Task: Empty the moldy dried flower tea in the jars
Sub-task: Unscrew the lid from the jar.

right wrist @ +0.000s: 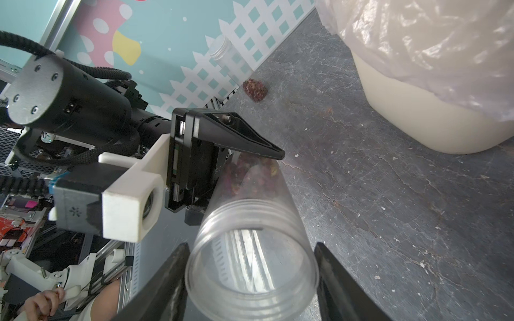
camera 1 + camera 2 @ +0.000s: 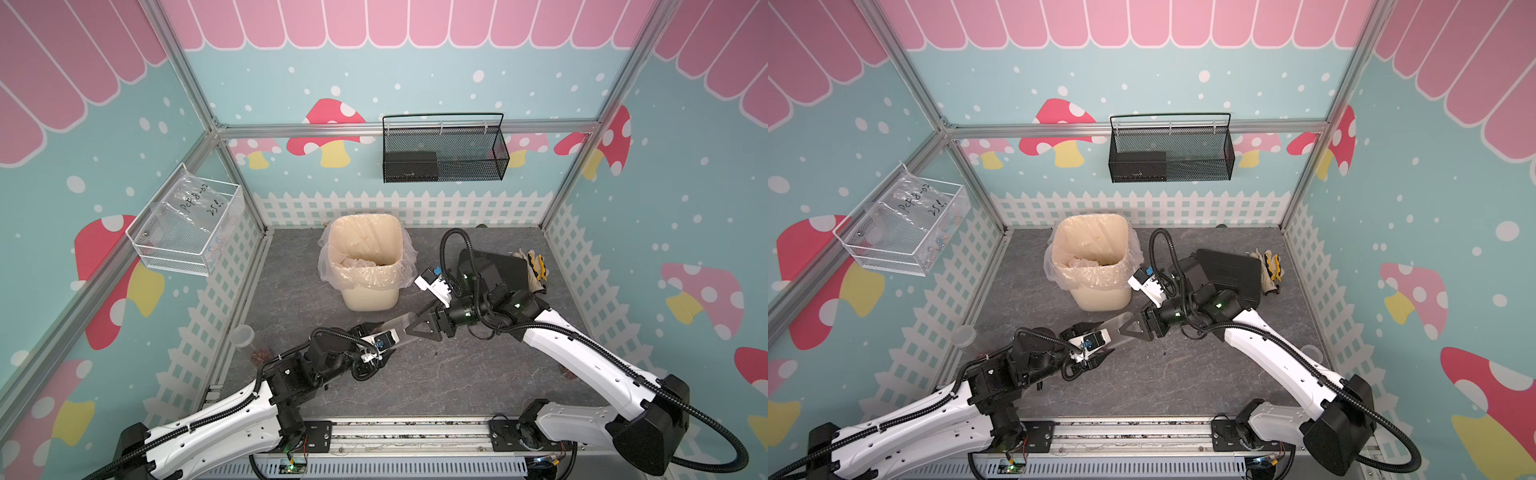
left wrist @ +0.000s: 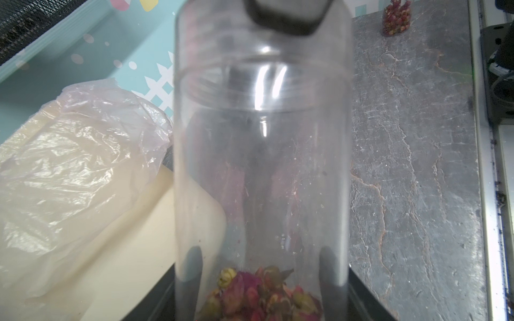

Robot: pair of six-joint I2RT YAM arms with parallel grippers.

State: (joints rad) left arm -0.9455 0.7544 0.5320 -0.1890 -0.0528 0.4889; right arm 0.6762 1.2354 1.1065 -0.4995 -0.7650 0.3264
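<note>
jar (image 1: 264, 200) is lying sideways, mouth facing right gripper (image 1: 251, 250), jaws maybe just touching it; left gripper (image 3: 261, 261) is clamping the tea (image 3: 258, 297) end.

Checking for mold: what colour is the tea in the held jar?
Tea reddish-pink and yellow-tan; left wrist view.

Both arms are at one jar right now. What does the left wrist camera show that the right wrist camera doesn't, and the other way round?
Left wrist only: a second jar holding tea.
Right wrist only: the held jar seen end-on at its lidded mouth, with the right gripper closed on that end. It also shows the left gripper clamping the far end and a third jar, also holding tea.
Both: the held jar, the dried flower tea at its closed end, and the lined bin.
</note>
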